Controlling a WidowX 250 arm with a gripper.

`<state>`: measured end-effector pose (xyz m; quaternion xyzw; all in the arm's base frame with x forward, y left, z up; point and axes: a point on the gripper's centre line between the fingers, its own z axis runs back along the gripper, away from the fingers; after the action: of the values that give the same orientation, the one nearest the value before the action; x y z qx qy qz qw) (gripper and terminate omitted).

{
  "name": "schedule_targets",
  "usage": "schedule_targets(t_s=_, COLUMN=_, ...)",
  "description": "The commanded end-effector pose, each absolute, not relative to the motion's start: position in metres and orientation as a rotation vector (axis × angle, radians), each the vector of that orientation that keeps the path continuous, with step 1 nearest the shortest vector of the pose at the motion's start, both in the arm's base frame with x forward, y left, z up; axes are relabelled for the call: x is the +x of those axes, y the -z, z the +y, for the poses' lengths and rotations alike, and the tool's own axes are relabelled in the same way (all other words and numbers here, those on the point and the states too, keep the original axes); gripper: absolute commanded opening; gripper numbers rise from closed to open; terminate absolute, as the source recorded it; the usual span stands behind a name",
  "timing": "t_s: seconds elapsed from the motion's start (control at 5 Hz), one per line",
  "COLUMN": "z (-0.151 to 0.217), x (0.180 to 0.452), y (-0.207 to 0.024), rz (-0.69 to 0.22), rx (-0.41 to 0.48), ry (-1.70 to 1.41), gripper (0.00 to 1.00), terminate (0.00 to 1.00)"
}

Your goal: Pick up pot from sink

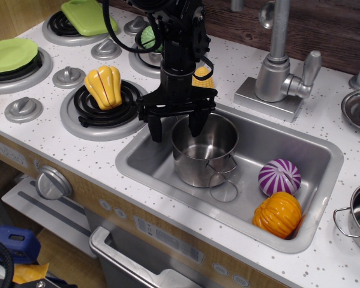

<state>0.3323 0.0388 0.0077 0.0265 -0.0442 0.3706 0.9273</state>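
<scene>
While the pot (203, 150) stands upright in the left half of the sink (315, 147), the gripper (175, 125) hangs over its far-left rim, jaws spread, one inside, one outside. Step: grasp approach. Next, by judgement: lower slightly, close on the wall, lift.

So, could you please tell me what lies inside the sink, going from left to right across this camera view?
Within the sink: the gripper, open at the pot's left rim → the pot → the purple striped ball. The orange pumpkin toy sits just in front of the ball, so its place in the order is unclear.
</scene>
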Motion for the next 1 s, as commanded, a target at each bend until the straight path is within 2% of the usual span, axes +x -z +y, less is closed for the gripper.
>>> schedule_targets(t_s=0.0, z=0.039, x=0.332, y=-0.008, rz=-0.091, rx=0.054, ry=-0.76, gripper=1.0, terminate=0.0)
schedule_targets(t_s=0.8, z=0.054, x=0.337, y=0.024, rz=-0.02, rx=-0.059, ry=-0.784, gripper=1.0, terminate=0.0)
